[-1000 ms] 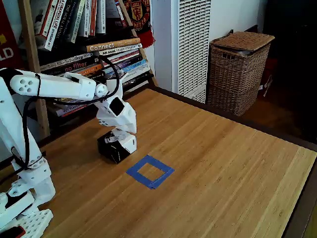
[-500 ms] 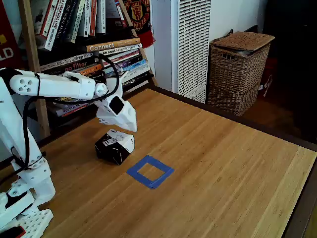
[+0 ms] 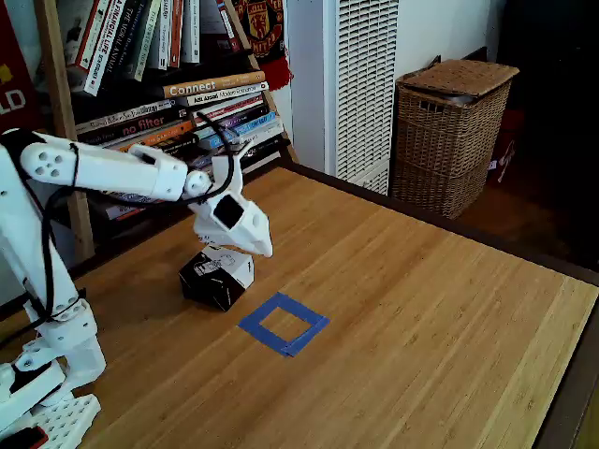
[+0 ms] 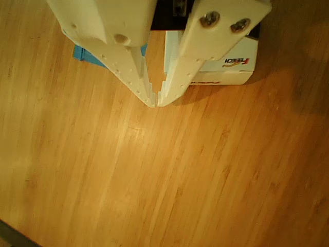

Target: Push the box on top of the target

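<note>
Small black cardboard box with a white printed top (image 3: 218,274), sitting on the light wooden tabletop (image 3: 402,309) just up and left of the target in the fixed view, close but not touching it. Nearest the camera down in the left corner: white base of the robot arm (image 3: 42,374), then the white arm reaching rightward over the table. Flat hollow square of blue tape (image 3: 284,324) stuck on the wood right in front of the box, nothing inside the outline. White two-finger gripper (image 3: 251,245) down low just beside the box's back-right edge, tilted down; can't tell from this angle if it actually touches. Closer camera looking along the white fingers (image 4: 180,72) clears up the jaws: tips pinched together (image 4: 156,101), only a sliver of a gap higher up, gripping nothing. Same close view: box (image 4: 226,64) tucked behind the right finger with red lettering on its white face, and a bit of blue tape (image 4: 87,54) peeking out behind the left finger. Further back: wooden bookshelf crammed with leaning books (image 3: 178,84) behind the table's left edge, white slatted panel (image 3: 365,84) past the far edge, big lidded wicker basket (image 3: 449,131) on the floor on the right.
</note>
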